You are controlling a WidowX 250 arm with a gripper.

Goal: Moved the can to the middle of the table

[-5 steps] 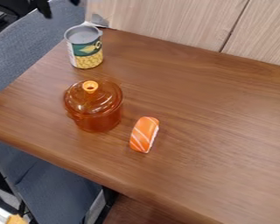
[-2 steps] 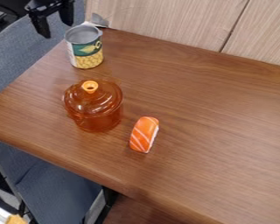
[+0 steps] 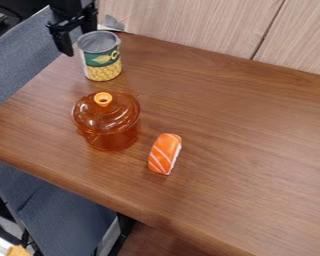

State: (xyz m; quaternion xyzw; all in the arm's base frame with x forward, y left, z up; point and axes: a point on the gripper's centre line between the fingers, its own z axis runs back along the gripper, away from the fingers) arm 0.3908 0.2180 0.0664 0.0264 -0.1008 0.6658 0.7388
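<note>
The open-topped can [image 3: 101, 56] with a green and yellow corn label stands upright near the table's back left corner. My black gripper [image 3: 79, 40] is at the upper left, right at the can. One finger hangs to the left of the can, and the other is at its rear, partly hidden behind the rim. The two fingers are spread apart, with the can's upper left side close to the gap. I cannot tell whether either finger touches it.
On the wooden table [image 3: 243, 135], an orange transparent lidded pot [image 3: 109, 125] stands in front of the can. A salmon sushi piece [image 3: 165, 153] lies right of the pot. A pale wooden panel [image 3: 189, 22] borders the back edge.
The gripper has come down and to the right from the top left corner, to the can. The can has shifted slightly to the right and down in the view.
</note>
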